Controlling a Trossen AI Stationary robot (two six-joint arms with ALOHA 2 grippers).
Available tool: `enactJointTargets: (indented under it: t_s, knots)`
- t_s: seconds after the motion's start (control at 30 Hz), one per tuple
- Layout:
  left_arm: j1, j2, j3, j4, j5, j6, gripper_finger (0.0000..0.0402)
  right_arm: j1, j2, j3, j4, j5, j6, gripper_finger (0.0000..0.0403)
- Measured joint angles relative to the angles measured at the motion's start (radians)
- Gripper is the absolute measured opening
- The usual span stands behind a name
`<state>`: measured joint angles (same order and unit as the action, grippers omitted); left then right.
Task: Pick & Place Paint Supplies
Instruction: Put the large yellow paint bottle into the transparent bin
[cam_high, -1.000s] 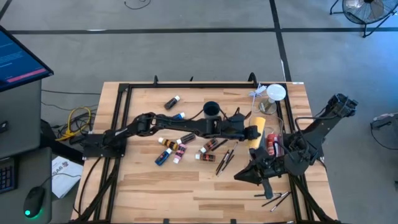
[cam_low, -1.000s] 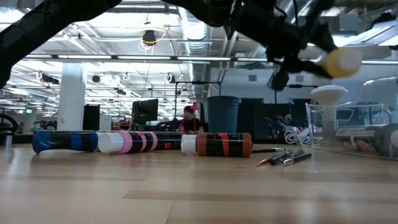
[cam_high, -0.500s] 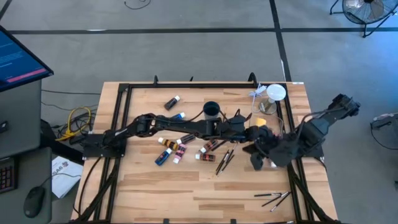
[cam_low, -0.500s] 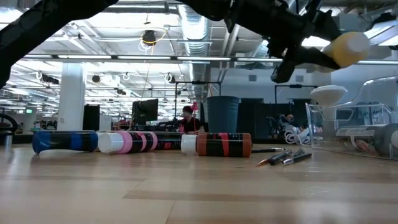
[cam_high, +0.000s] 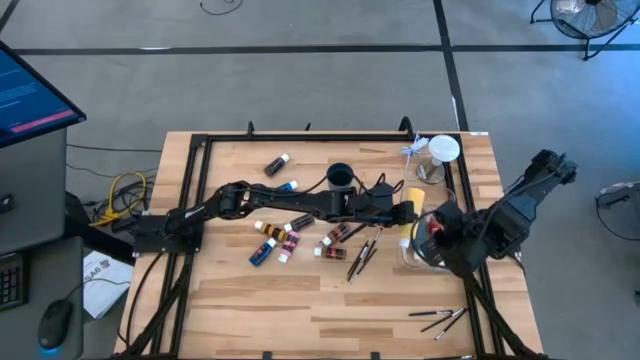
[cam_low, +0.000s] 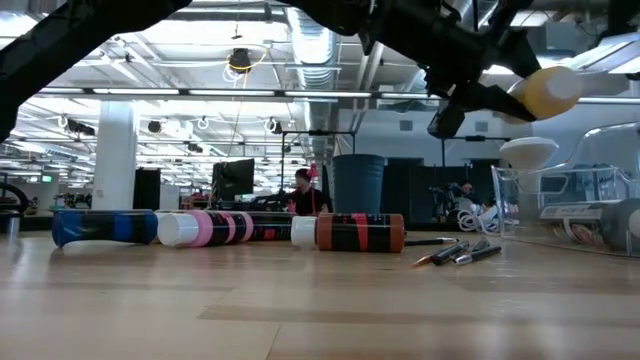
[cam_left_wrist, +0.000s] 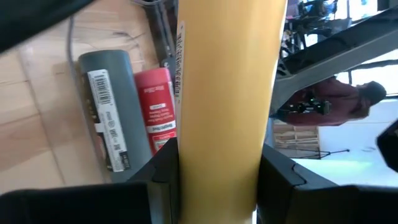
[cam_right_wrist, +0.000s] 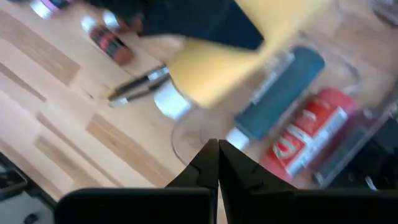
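yellow bottle (cam_high: 409, 206) sits clamped between the two fingers of the left end effector (cam_left_wrist: 217, 168), lifted clear of the desk (cam_high: 300, 310) on its right half, just above a clear container (cam_high: 420, 262). seen from the left wrist, a grey tube (cam_left_wrist: 107, 115) and a red tube (cam_left_wrist: 155, 106) lie side by side beneath the bottle. from desk level, the bottle (cam_low: 548, 92) hangs high in the air, tilted. the right end effector (cam_right_wrist: 217, 158) hovers beside the container with its fingers pressed together, gripping nothing; its wrist view shows a teal tube (cam_right_wrist: 280, 93) and a red tube lying together inside the container. near the middle of the desk, small tubes lie scattered, among them a blue tube (cam_high: 262, 254) and a brown tube (cam_high: 340, 234), with brushes (cam_high: 360, 258) just beside them. more brushes (cam_high: 440, 320) lie near the desk's front right edge. a lamp (cam_high: 440, 155) stands at the far right corner.
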<state>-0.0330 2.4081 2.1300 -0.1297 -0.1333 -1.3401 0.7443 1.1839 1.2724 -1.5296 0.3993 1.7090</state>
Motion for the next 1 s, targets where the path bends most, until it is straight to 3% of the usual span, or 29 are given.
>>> enactJointTargets:
  t_s: [0.4, 1.0]
  knots:
    - [-0.001, 0.008, -0.019, 0.006, -0.032, -0.029, 0.0112, 0.041, -0.004, -0.27, 0.096, -0.041, 0.151, 0.0]
    - [0.04, 0.015, -0.019, -0.013, -0.02, -0.019, 0.0112, -0.075, -0.005, -0.517, 0.563, -0.032, -0.027, 0.0]
